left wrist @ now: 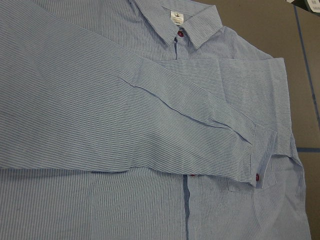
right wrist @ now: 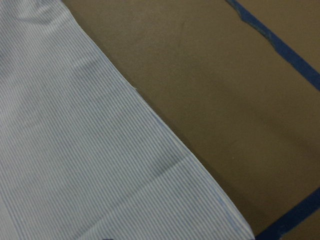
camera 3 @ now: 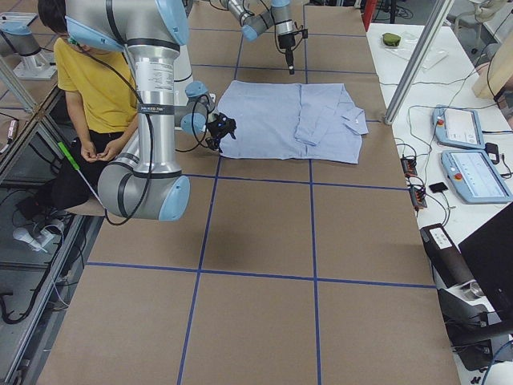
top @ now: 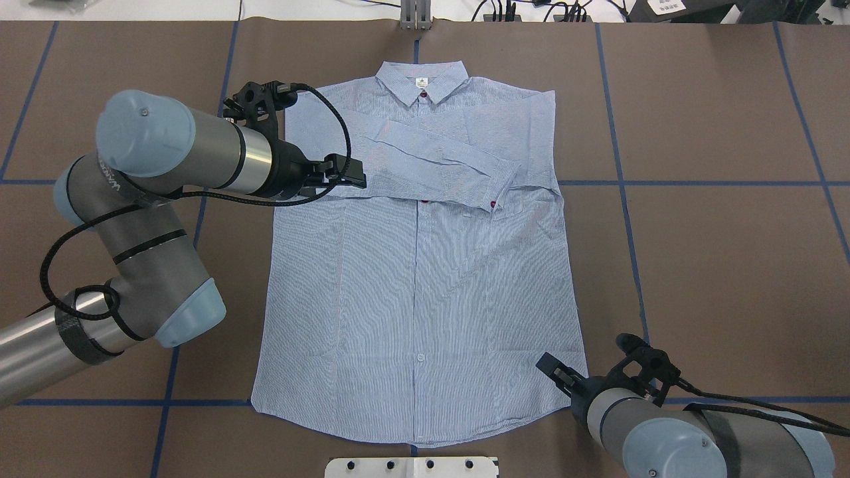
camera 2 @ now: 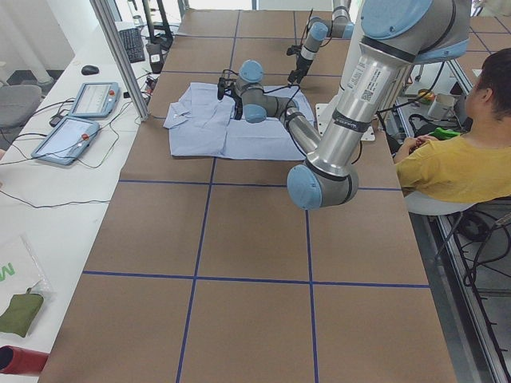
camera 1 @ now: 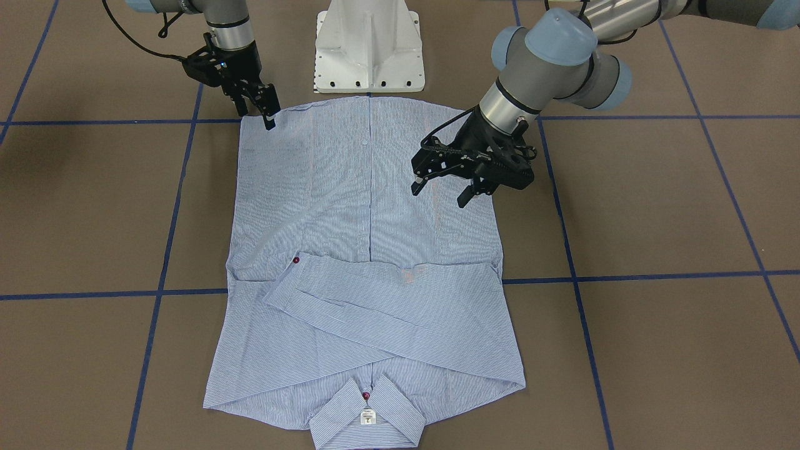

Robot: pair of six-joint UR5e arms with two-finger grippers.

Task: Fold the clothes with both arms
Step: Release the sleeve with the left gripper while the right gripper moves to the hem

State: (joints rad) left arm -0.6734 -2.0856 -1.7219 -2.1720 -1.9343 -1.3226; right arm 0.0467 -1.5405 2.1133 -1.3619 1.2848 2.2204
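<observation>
The clothes are one light blue striped shirt (top: 418, 285) lying flat and buttoned on the brown table, its collar (top: 421, 79) at the far side from the robot. The sleeves are folded across the chest, and one cuff with a red button (left wrist: 257, 176) rests by the pocket. My left gripper (camera 1: 440, 190) hovers open over the shirt's left side below the folded sleeve, holding nothing. My right gripper (camera 1: 256, 112) stands open at the hem corner (right wrist: 220, 220) nearest the robot, its fingers just above the cloth edge. Neither wrist view shows fingers.
The white pedestal base (camera 1: 369, 50) stands just behind the hem. Blue tape lines (camera 1: 625, 276) cross the brown table (top: 717, 265). A person in a yellow top (camera 2: 463, 163) sits beside the robot. Control tablets (camera 3: 465, 144) lie on a side bench.
</observation>
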